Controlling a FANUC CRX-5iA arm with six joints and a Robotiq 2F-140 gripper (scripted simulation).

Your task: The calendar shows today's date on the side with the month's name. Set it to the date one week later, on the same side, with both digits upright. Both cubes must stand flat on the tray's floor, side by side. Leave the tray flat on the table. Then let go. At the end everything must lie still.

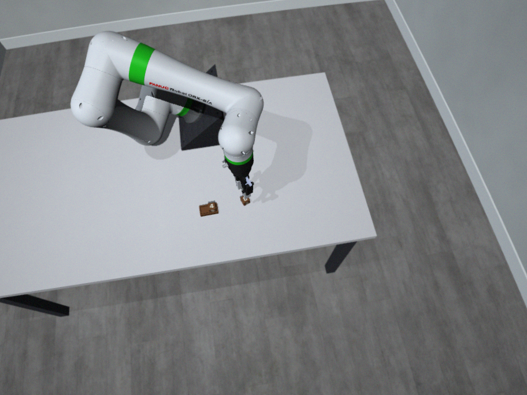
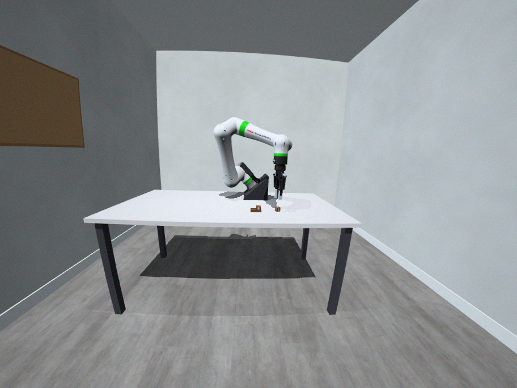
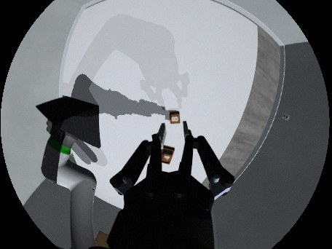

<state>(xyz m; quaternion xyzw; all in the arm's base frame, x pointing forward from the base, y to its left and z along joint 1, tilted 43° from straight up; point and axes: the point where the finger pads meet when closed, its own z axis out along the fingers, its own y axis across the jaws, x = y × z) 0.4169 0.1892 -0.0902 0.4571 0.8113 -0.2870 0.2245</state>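
Fingers drawn narrow, a slim gap left between the tips, nothing gripped in it. Pointed straight down over the loose cube (image 1: pixel 244 200) and, seen from the side, hanging above it without touching.

Below, a wide white counter (image 1: pixel 85 191) on dark legs, crossed by the arm's grey shadow. Bolted at the back, a dark wedge-shaped base (image 1: pixel 200 135). Rising from that, the white arm (image 1: pixel 191 91) with green bands - folded up, then reaching forward and turned down at the wrist.

Nearer the front edge, the small brown tray (image 1: pixel 204 211), flat on the counter. Standing in its right half, one cube (image 1: pixel 211 206) with a white 4 on top. Left half of the tray bare of a cube. Month's name too small to read from any view.

To the tray's right, near but apart from it, the loose cube flat on the counter - outside the tray, directly under the fingertips. Through the wrist view, framed in the gap between the two fingers, with the tray lower in the view between them. Light marking on its upper face, readable as a white 8.
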